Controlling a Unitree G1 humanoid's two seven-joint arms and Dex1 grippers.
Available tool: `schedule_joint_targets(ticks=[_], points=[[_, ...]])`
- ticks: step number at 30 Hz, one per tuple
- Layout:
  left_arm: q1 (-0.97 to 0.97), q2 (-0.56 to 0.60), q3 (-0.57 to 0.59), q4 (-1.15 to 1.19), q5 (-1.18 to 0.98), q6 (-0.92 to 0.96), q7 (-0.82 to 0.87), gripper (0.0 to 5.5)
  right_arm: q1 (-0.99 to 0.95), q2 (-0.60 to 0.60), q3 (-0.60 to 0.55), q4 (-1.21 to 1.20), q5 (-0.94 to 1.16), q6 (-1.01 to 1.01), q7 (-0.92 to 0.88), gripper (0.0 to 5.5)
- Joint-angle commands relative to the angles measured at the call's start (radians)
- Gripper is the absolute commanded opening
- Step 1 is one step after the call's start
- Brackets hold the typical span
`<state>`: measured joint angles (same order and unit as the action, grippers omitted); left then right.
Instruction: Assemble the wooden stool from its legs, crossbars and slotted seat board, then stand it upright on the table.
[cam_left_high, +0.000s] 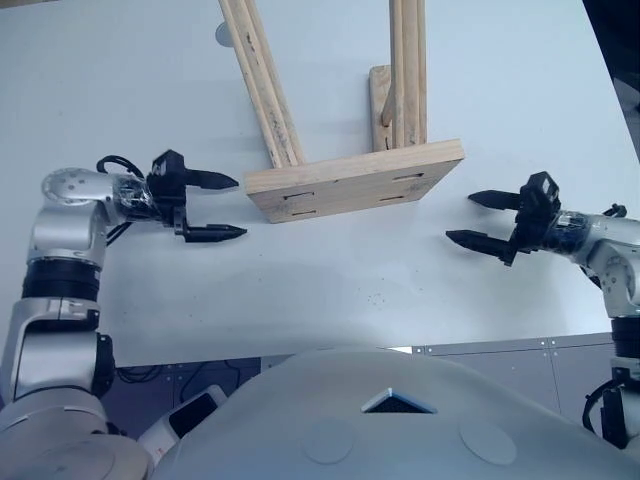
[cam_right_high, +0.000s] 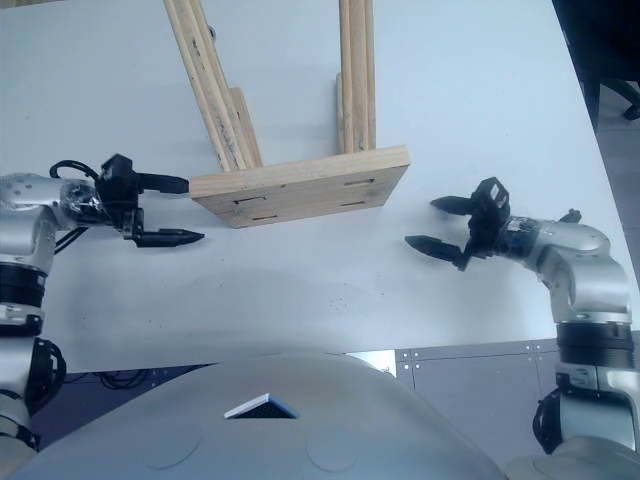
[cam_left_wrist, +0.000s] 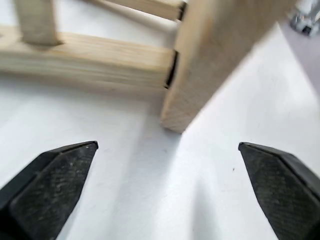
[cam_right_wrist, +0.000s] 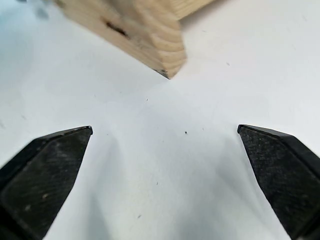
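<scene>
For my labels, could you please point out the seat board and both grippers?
seat board (cam_left_high: 355, 182), left eye view, middle of its slotted face.
left gripper (cam_left_high: 241, 206), left eye view, midway between its fingertips.
right gripper (cam_left_high: 459, 217), left eye view, midway between its fingertips.

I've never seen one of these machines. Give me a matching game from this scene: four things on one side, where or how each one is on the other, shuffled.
Things
1. pale slotted wooden seat board
2. long wooden legs
3. left black two-fingered hand
4. right black two-fingered hand

Places or states
A. open, off the board's right end
B. on edge on the white table, between both hands
C. open, at the board's left corner
D. reaching away from the robot

Pairs: 1-B, 2-D, 3-C, 4-A
</scene>
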<state>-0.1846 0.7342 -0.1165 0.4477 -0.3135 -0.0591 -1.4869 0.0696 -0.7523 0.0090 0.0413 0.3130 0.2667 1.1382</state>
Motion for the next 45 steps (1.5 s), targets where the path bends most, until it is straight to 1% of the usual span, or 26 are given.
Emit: schedule_joint_targets(ticks=[1,8,19,22,26,30,33,34,35,37,39,40,42,44,45], points=[[-0.014,-0.051,0.018,-0.002,0.018,-0.092,0.046,5.19,-0.095,0.047,0.038,0.052,-0.059,-0.149,-0.014,5.4],[-0.038,-0.092,0.019,-0.079,-0.014,-0.03,0.075,5.19,-0.179,0.069,0.065,0.088,-0.051,-0.16,-0.001,5.4],[-0.078,-0.119,-0.001,-0.053,0.012,-0.043,0.067,3.67,-0.283,0.106,0.148,0.114,-0.055,-0.127,0.039,3.67],[-0.081,-0.118,-0.011,-0.04,0.034,-0.056,0.063,3.27,-0.282,0.102,0.155,0.104,-0.03,-0.087,0.059,3.23],[-0.083,-0.12,-0.013,-0.035,0.039,-0.057,0.061,2.81,-0.288,0.108,0.164,0.114,-0.04,-0.088,0.061,2.67],[-0.088,-0.121,-0.015,-0.04,0.036,-0.044,0.051,2.22,-0.285,0.115,0.168,0.114,-0.042,-0.089,0.052,2.01],[-0.08,-0.115,-0.019,-0.07,0.018,0.003,0.032,1.87,-0.278,0.123,0.159,0.113,-0.035,-0.07,0.048,1.72],[-0.072,-0.11,-0.018,-0.108,-0.009,0.072,0.029,1.68,-0.273,0.127,0.147,0.1,-0.013,-0.033,0.042,1.69],[-0.064,-0.098,-0.012,-0.197,-0.074,0.207,0.037,1.58,-0.265,0.131,0.101,0.05,0.067,0.079,0.018,1.69],[-0.088,-0.076,0.044,-0.4,-0.308,0.595,0.12,1.49,-0.274,0.135,-0.042,-0.083,0.323,0.408,-0.077,1.69],[-0.146,-0.069,0.11,-0.492,-0.497,0.877,0.211,1.49,-0.302,0.127,-0.158,-0.164,0.522,0.641,-0.159,1.69],[-0.184,-0.066,0.138,-0.499,-0.565,0.985,0.249,1.49,-0.332,0.124,-0.214,-0.17,0.625,0.733,-0.208,1.69],[-0.266,-0.062,0.194,-0.458,-0.67,1.238,0.306,1.49,-0.402,0.121,-0.301,-0.148,0.76,0.894,-0.289,1.7],[-0.343,-0.072,0.238,-0.404,-0.692,1.44,0.333,1.49,-0.476,0.124,-0.363,-0.091,0.821,1.024,-0.352,1.7],[-0.421,-0.106,0.281,-0.328,-0.662,1.551,0.351,1.49,-0.529,0.131,-0.392,-0.033,0.869,1.075,-0.407,1.7]])
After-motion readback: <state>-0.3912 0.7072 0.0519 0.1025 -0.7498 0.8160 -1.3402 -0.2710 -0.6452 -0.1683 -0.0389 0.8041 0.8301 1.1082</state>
